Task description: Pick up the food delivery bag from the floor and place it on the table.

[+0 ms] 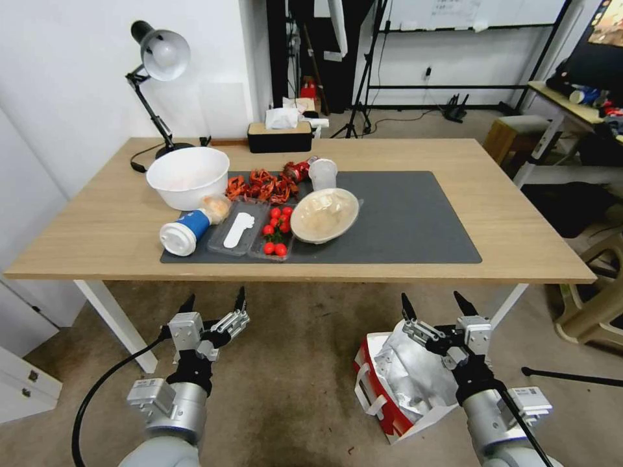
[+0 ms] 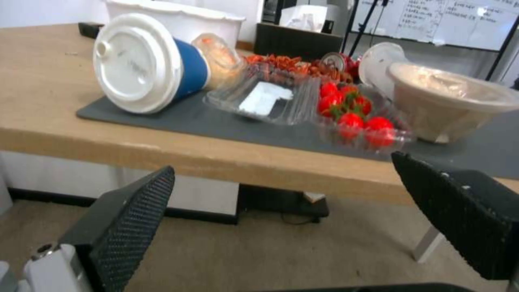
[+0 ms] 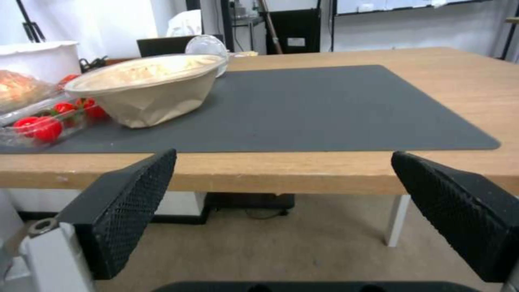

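The red-and-white food delivery bag (image 1: pixel 405 383) stands on the beige floor (image 1: pixel 292 383) at the lower right, its silver foil lining bunched up and a white strap on its near side. My right gripper (image 1: pixel 433 303) is held open above the bag, short of the table's front edge, with nothing between its fingers (image 3: pixel 127 207). My left gripper (image 1: pixel 214 300) is also open and empty, over bare floor at the left. The light-wood table (image 1: pixel 532 220) with its dark grey mat (image 1: pixel 409 220) lies just ahead of both. The right half of the mat (image 3: pixel 324 109) is bare.
On the mat's left half lie a white bowl (image 1: pixel 188 175), a tipped blue cup (image 1: pixel 185 230), clear trays with tomatoes (image 1: pixel 276 237) and a beige bowl (image 1: pixel 324 214). A desk lamp (image 1: pixel 159 71) and tissue box (image 1: pixel 279 135) stand at the back. White table legs (image 1: pixel 117 321) flank the floor space.
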Controlling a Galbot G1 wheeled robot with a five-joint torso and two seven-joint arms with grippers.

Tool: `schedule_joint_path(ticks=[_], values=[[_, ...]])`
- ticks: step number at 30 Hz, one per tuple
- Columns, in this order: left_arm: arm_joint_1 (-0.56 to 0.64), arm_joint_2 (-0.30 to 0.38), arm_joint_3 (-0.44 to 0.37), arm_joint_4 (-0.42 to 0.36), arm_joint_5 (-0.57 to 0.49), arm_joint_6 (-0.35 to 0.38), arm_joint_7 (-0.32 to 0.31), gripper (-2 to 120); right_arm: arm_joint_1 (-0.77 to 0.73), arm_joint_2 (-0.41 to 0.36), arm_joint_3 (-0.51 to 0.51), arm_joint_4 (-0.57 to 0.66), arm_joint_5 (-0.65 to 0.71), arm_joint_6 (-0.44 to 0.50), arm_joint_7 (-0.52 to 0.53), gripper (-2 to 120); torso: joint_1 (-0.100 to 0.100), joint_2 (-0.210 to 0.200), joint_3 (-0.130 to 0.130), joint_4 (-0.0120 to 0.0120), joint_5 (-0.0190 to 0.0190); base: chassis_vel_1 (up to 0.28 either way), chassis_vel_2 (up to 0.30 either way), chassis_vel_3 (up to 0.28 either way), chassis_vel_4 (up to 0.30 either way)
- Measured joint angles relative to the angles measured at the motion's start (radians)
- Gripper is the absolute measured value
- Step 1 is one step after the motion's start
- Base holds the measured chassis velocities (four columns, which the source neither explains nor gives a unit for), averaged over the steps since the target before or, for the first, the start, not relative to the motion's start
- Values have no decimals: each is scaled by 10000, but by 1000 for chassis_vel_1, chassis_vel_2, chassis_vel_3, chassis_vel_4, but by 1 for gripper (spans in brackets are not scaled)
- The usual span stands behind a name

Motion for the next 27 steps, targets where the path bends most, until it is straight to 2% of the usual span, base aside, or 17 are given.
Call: schedule_joint_path(ticks=[11,27], values=[[-38,5,-65,260,465,-255,115,100,66,0,-25,-220,104,67,-100,100,-251,-562,-316,0,0,0,0,0,0],[-122,60,-141,467,555,-378,295,100,83,-1,-49,-421,59,246,-272,100,-574,-1324,-751,1,0,0,0,0,0]])
